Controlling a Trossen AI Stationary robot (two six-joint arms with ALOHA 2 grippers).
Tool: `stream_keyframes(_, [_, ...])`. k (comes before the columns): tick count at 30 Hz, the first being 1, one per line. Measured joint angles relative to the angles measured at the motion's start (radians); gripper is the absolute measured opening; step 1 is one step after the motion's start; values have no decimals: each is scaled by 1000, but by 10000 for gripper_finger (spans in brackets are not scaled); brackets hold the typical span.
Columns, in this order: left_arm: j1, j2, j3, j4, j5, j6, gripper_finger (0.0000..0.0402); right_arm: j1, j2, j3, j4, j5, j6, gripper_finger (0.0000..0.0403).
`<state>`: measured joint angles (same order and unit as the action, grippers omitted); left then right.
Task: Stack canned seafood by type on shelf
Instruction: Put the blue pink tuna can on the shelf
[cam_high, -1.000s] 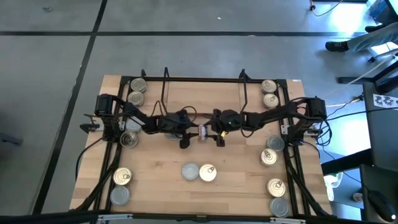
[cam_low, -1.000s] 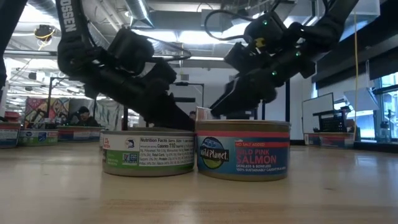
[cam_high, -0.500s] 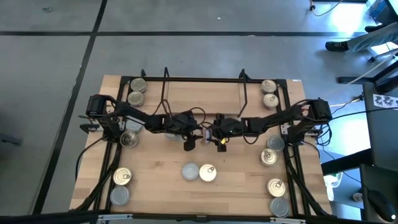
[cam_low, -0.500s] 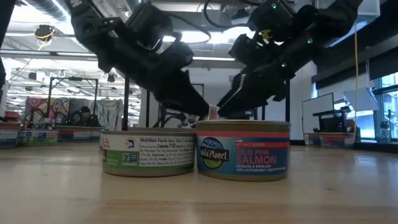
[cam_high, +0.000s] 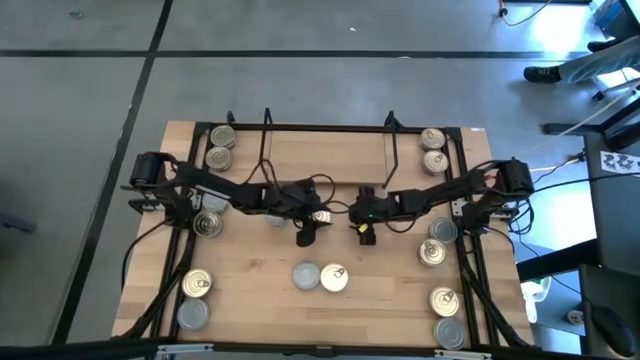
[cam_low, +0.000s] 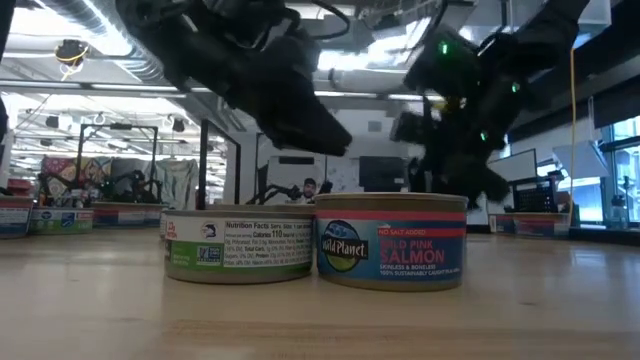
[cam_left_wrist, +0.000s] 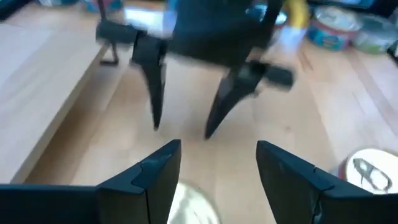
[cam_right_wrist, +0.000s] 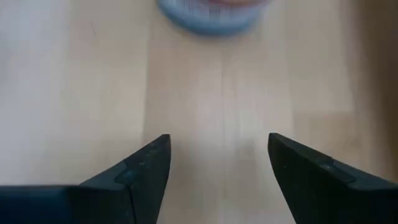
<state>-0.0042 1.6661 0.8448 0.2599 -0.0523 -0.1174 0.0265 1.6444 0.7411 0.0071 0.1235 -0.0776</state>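
Left gripper (cam_high: 306, 232) and right gripper (cam_high: 362, 228) hover mid-table, fingers apart, empty; tins (cam_high: 320, 276) sit paired near front, others along both edges; shelf (cam_high: 330, 150) at far side; cans likely rigid, dense, slick; grasp across sidewall.

Two tins (cam_high: 320, 277) touching, near centre; others upright along left and right edges; shelf (cam_high: 325, 150) far, bare.
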Motion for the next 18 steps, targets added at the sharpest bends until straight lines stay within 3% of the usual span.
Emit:
stream_keyframes(3, [2,-67,-2,-166,-34,-21,208,-1,-12,2,16,-9,0,266])
stream_keyframes(5, [-2,-97,-26,-189,-59,-15,208,-1,-10,-2,45,-10,-4,266])
stream_keyframes(13, [-11,-96,-215,84,-65,13,208,-1,21,1,227,-11,-5,266])
stream_keyframes(18, [-3,-52,-260,182,-65,44,208,-1,29,1,254,-10,-5,266])
